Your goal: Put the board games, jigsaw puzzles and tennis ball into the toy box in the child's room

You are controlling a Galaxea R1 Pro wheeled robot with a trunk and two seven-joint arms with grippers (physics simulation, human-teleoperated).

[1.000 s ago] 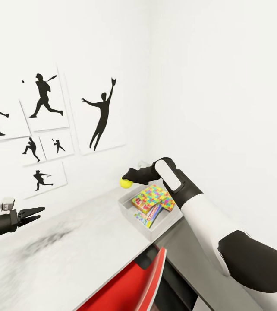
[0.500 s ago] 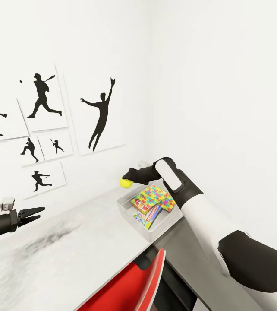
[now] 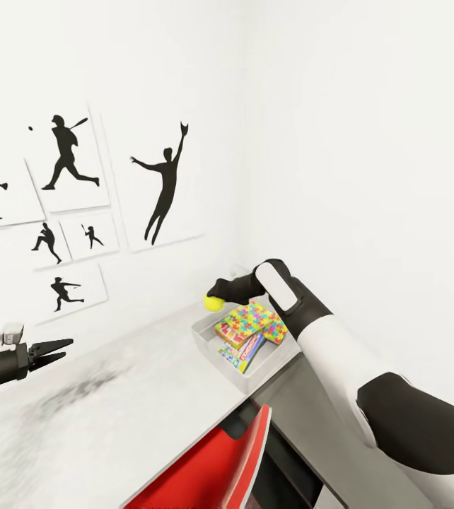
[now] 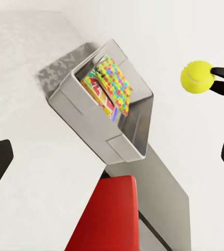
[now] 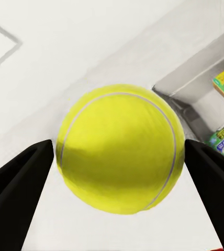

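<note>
My right gripper (image 3: 215, 295) is shut on the yellow-green tennis ball (image 3: 213, 303), holding it in the air just above the far left corner of the toy box (image 3: 209, 346). The right wrist view has the ball (image 5: 120, 170) pinched between the two black fingers (image 5: 23, 178). The light grey toy box stands at the table's (image 3: 114, 417) right end. Inside it, a multicolour jigsaw puzzle (image 3: 252, 322) lies on top of printed board games (image 3: 245, 351). My left gripper (image 3: 63, 349) hovers open over the table's left part, empty. The left wrist view takes in the box (image 4: 138, 120) and the ball (image 4: 196, 77).
A red chair (image 3: 213, 466) is tucked under the table's front edge, just below the toy box. Black sports-silhouette posters (image 3: 163, 187) hang on the white wall behind the table. The room's corner is right behind the box.
My right gripper has carried the tennis ball a little to the right and down, closer over the box's corner. The head camera has shifted slightly. The left arm has stayed put.
</note>
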